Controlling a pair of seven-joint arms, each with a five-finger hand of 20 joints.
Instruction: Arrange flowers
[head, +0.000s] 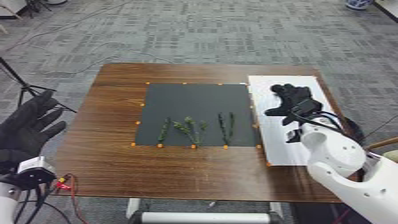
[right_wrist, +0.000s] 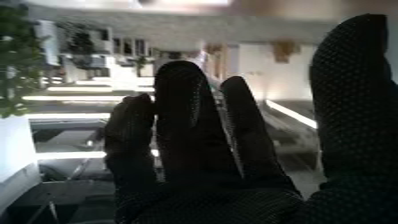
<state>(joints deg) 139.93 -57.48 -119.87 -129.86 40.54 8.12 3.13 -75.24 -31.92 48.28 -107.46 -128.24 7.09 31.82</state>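
In the head view my right hand (head: 293, 102) is over the white board at the table's right, with its fingers relaxed and holding nothing. The right wrist view has the right hand (right_wrist: 191, 135) with straight fingers spread from the thumb. My left hand (head: 27, 127) is off the table's left edge, fingers straight and apart. Several green stems lie separately on the dark mat: one stem (head: 164, 131) at its lower left, a branching stem (head: 191, 129) beside it, and two thin stems (head: 222, 127) farther right.
A dark grey mat (head: 195, 102) with orange marks around it lies on the brown table (head: 115, 165). The white board (head: 284, 150) is beside it. A black tripod (head: 27, 85) stands beyond the left edge, and a red cable (head: 71, 182) is near the left wrist.
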